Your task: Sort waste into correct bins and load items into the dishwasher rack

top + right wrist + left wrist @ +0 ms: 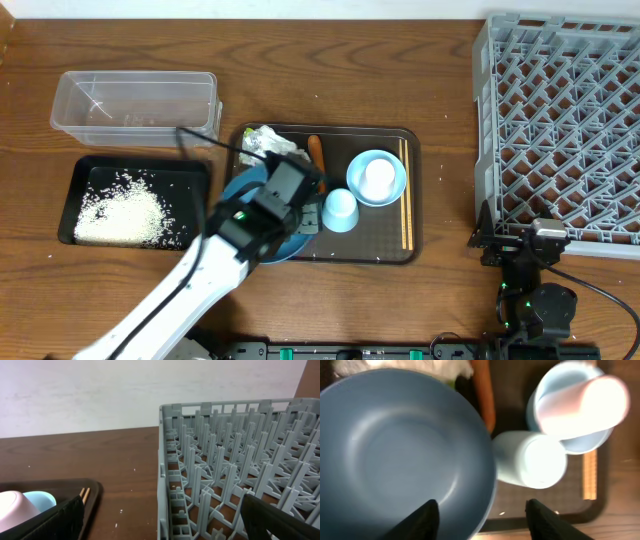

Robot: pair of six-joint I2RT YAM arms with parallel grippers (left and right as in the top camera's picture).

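My left gripper (296, 190) (482, 517) is open and hovers over the right rim of the large dark-blue bowl (250, 195) (395, 450), one finger over its inside and one outside. The bowl sits on the brown serving tray (385, 245). The crumpled wrapper (265, 140) (405, 367) and the carrot (316, 150) (482, 395) lie behind it. The light-blue cup (340, 210) (530, 465) stands upside down beside the small light-blue bowl (377, 177) (575, 410). The chopsticks (405, 195) (84, 492) lie along the tray's right edge. My right gripper (515, 240) (165, 525) is open and empty by the grey rack (560, 130) (235, 470).
The clear tub (135, 100) stands at the back left. In front of it the black tray (70, 200) holds white rice (125, 212). A pale pink-white object (590, 402) sits in the small bowl. A few rice grains dot the table.
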